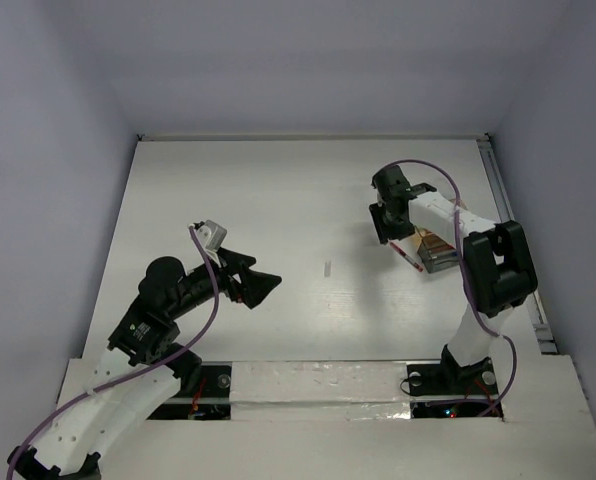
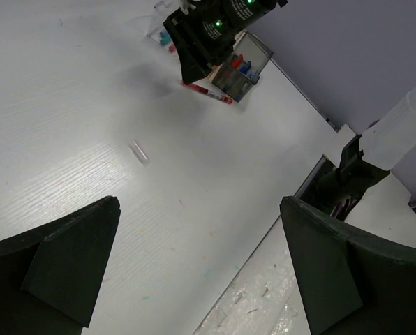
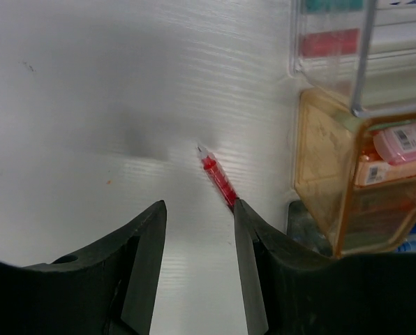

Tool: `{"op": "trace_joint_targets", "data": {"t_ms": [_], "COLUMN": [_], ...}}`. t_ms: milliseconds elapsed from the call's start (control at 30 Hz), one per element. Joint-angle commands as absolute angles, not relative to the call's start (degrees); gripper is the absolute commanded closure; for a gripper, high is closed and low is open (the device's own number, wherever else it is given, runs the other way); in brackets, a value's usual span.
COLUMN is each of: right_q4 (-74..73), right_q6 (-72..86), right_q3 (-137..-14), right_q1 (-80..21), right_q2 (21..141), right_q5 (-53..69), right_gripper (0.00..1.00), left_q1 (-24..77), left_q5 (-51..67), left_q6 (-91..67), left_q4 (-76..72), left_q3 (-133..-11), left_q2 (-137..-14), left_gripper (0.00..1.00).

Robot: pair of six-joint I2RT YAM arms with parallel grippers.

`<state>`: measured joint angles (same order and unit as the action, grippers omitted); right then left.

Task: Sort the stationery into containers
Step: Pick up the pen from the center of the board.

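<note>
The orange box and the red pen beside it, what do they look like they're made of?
The orange box looks like glossy translucent plastic: the items inside show through its tinted wall, and its edges catch the light. The red pen seems to be see-through red plastic with a clear tip, judging by its glassy tint, though it is small.

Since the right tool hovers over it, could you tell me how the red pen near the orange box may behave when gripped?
The red pen looks thin and rigid, so it probably stays straight. Lying flat on the table, its rounded barrel may roll or slip from the open right tool.
</note>
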<state>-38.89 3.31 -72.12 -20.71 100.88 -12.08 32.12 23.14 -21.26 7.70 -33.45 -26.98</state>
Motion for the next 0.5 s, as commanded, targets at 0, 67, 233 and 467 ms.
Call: {"op": "trace_joint_targets", "data": {"t_ms": [0, 67, 233, 467], "right_q4": [-37.53, -37.09, -36.91, -36.3], "right_q6": [0.7, -1.32, -1.58, -1.06], "right_q3": [-74.27, -74.27, -74.44, -73.83], "right_q1": [-20.83, -20.83, -20.3, -18.29], "right_q2": [103.09, 104.5, 106.78, 108.19], "right_q5": [-12.57, -12.31, -12.22, -11.78], "right_gripper": [0.51, 0.52, 0.54, 0.55], "left_q1": [31.73, 31.73, 31.73, 31.73], "left_q5": [23.82, 23.82, 23.99, 23.99], "left_q6": [-20.57, -20.57, -20.48, -20.48], "left_q4": [6.07, 6.15, 6.07, 6.15], "left_q3": [-35.6, -35.6, -35.6, -35.68], "left_q2": [-27.33, -27.51, -27.86, -27.95], "left_gripper": [0.01, 0.01, 0.01, 0.01]}}
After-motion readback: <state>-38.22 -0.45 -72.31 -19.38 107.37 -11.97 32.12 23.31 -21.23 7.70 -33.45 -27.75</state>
